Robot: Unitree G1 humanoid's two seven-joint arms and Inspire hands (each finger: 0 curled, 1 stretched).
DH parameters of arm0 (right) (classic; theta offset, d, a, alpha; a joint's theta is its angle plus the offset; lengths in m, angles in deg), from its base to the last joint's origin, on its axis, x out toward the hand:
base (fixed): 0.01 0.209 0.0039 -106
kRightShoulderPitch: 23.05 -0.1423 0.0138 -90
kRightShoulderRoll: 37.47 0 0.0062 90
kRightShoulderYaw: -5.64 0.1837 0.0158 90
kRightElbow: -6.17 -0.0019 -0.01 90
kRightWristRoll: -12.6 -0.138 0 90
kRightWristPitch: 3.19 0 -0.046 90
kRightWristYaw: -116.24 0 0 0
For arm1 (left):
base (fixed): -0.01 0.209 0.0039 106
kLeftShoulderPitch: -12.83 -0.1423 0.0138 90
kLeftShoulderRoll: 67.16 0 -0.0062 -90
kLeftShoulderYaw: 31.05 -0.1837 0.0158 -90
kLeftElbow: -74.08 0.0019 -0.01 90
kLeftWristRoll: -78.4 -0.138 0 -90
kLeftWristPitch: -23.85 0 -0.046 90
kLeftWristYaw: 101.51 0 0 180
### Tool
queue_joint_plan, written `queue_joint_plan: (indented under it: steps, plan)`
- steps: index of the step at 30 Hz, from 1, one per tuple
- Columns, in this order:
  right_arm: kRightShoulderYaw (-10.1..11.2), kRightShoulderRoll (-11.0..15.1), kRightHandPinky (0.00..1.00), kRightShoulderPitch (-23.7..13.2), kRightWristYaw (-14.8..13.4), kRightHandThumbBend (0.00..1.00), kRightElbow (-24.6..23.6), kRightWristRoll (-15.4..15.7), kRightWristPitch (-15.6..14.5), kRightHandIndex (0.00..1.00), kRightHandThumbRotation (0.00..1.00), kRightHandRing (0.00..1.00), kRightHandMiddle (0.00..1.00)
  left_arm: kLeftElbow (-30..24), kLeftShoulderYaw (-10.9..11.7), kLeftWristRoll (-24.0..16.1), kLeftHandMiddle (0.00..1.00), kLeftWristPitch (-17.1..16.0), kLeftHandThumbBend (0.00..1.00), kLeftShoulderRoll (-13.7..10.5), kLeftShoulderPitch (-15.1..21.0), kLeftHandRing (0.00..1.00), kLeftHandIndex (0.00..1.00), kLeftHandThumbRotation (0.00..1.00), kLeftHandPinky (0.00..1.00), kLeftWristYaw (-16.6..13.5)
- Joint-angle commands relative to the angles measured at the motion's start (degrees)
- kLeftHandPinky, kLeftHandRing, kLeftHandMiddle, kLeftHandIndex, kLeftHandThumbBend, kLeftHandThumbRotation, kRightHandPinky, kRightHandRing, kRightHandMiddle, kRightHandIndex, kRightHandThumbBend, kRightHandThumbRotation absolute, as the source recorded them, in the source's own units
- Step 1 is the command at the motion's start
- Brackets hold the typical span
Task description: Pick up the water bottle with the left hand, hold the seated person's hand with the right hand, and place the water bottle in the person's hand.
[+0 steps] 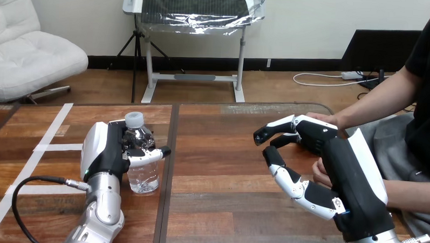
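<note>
Grasping the bottle point(141, 165) standing on the table's point(227, 170) left, the left hand point(106, 153) is ready to lift. The right hand point(330, 152), fingers released, sits beside the person's hand point(322, 119) and probably must close on it next.

no legible text, label or number anywhere

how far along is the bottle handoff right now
Done: the left hand is curled round the water bottle, which looks to be standing on the table. In hand: the right hand is open beside the person's hand, not gripping it. Left: hold that hand, lift the bottle, place it there.
</note>
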Motion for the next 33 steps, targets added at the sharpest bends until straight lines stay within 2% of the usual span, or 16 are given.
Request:
queue_joint_plan:
  steps: [1, 12, 21, 28, 30, 33]
  plan:
    - [0.8, 0.4, 0.59, -3.3, 0.0, 0.33, -1.3, -0.7, 0.2, 0.54, 0.0, 0.68, 0.62, -0.7, 0.4, 0.3, 0.48, -2.4, 0.67, 0.1, 2.2, 0.41, 0.5, 0.0, 0.37, -0.6]
    - [0.8, 0.2, 0.59, -3.5, 0.0, 0.33, -1.3, -0.7, 0.0, 0.54, 0.0, 0.68, 0.62, -2.8, 1.2, 0.9, 0.47, -4.7, 0.68, 0.8, 1.1, 0.41, 0.5, 0.0, 0.36, -1.5]
    - [0.9, 0.3, 0.59, -3.5, 0.1, 0.33, -1.5, -0.5, -0.4, 0.54, 0.0, 0.68, 0.62, -8.7, 2.0, 2.7, 0.47, -7.8, 0.68, 1.4, -1.8, 0.41, 0.49, 0.0, 0.36, -0.5]
    - [0.9, 0.3, 0.59, -3.6, 0.2, 0.33, -1.4, -0.9, -0.5, 0.55, 0.0, 0.68, 0.62, -16.7, 2.3, 3.8, 0.47, -8.7, 0.67, 2.0, -5.2, 0.41, 0.5, 0.0, 0.37, 1.6]
    - [1.1, 0.0, 0.59, -4.0, -0.1, 0.34, -1.1, -0.7, -0.5, 0.56, 0.0, 0.68, 0.63, -25.8, 1.9, 4.3, 0.47, -11.0, 0.65, 2.6, -8.8, 0.41, 0.5, 0.0, 0.38, 3.4]
    - [1.3, -0.1, 0.59, -4.2, -0.3, 0.35, -1.0, -0.7, -0.6, 0.57, 0.0, 0.68, 0.63, -31.5, 1.6, 4.7, 0.46, -12.0, 0.65, 3.0, -11.1, 0.41, 0.5, 0.0, 0.38, 4.6]
